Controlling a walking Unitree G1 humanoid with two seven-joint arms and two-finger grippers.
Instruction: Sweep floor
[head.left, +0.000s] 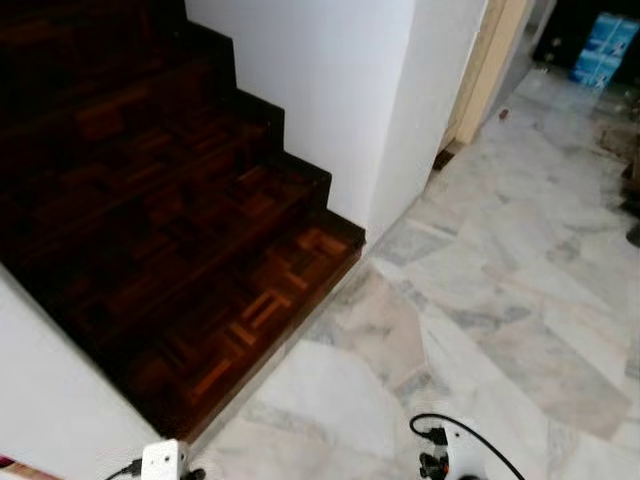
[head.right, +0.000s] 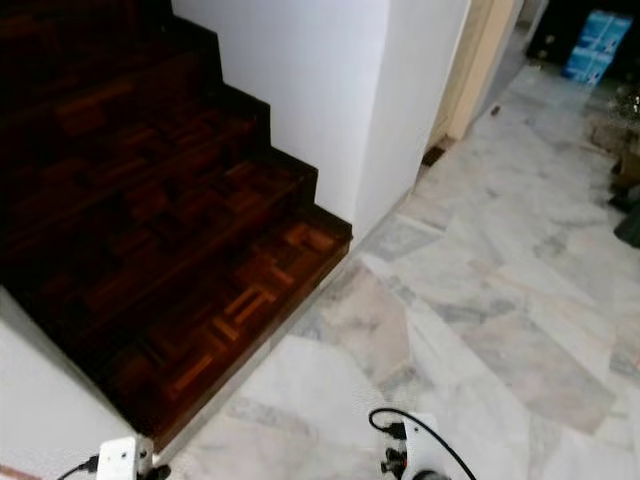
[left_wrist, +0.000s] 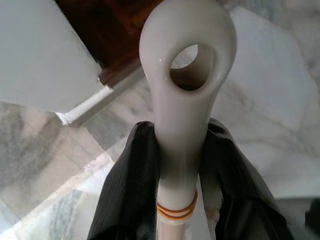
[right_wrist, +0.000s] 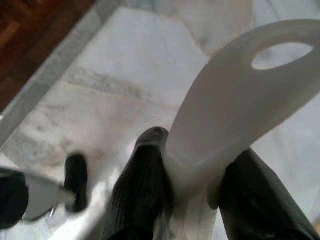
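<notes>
L tool (left_wrist: 180, 165) clamped on white handle (left_wrist: 186, 95) w/ hang-hole | R tool (right_wrist: 192, 185) gripped 2nd white handle (right_wrist: 235, 115) | marble floor (head.left: 500, 320) ahead, beside dark wood stairs (head.left: 180, 230) | Tip: keep strokes low, work along stair edge.

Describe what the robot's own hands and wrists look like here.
Each hand has two long black fingers with a finely ribbed, slightly shiny surface: left fingers, right fingers. In the eye views the wrists show as small white housings, the left with a black plug, the right with a looping black cable.
</notes>
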